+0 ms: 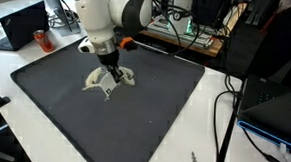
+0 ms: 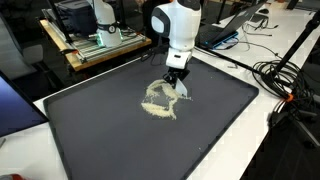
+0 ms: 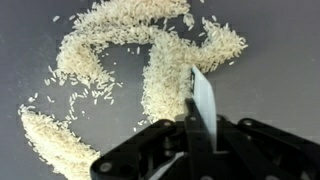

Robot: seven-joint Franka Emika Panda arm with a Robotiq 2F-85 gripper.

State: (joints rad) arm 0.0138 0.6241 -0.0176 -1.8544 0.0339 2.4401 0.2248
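Observation:
My gripper (image 3: 196,125) is shut on a thin flat white scraper blade (image 3: 203,100) that points down onto the dark mat. Loose rice (image 3: 150,60) lies in curved bands on the mat, and the blade's tip touches the right side of the pile. In both exterior views the gripper (image 1: 110,71) (image 2: 175,82) hangs straight down over the rice (image 1: 103,81) (image 2: 158,100), near the middle of the mat.
The dark mat (image 1: 153,121) (image 2: 100,140) covers most of a white table. A laptop (image 1: 23,25) and a red can (image 1: 43,36) stand beyond the mat. Cables (image 2: 290,75) and equipment racks (image 2: 90,35) lie around the table edges.

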